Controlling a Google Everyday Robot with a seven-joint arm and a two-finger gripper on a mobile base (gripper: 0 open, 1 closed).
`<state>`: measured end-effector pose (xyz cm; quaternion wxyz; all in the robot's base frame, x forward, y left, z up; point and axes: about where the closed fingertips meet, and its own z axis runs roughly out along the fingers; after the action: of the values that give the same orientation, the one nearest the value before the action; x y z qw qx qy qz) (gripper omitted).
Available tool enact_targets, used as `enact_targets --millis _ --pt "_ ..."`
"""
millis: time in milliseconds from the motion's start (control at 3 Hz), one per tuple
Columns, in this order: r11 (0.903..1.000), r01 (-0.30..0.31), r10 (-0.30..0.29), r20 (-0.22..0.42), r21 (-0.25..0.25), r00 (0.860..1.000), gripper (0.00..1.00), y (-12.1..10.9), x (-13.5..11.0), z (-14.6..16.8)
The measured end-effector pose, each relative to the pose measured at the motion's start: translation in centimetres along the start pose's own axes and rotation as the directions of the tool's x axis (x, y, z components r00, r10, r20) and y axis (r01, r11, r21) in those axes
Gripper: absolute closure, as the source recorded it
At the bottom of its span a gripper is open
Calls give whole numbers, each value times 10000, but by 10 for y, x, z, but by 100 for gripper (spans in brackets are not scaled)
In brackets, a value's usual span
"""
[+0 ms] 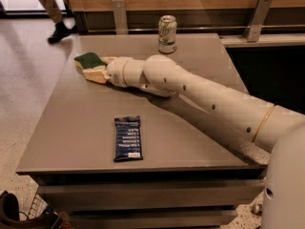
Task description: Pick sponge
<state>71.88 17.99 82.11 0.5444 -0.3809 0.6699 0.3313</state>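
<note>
The end effector point(91, 67) sits at the sponge point(88, 59) near the table's point(71, 132) far left edge.
</note>
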Motion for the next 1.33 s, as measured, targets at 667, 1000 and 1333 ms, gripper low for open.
enact_targets --millis 667,1000,1333 --pt "9992 293 -288 -187 283 9994 100 0 -22 -29" --pt "9956 727 -711 -290 587 9970 100 0 -67 -82" --pt "9947 959 -949 -274 361 9951 100 -1 -95 -110"
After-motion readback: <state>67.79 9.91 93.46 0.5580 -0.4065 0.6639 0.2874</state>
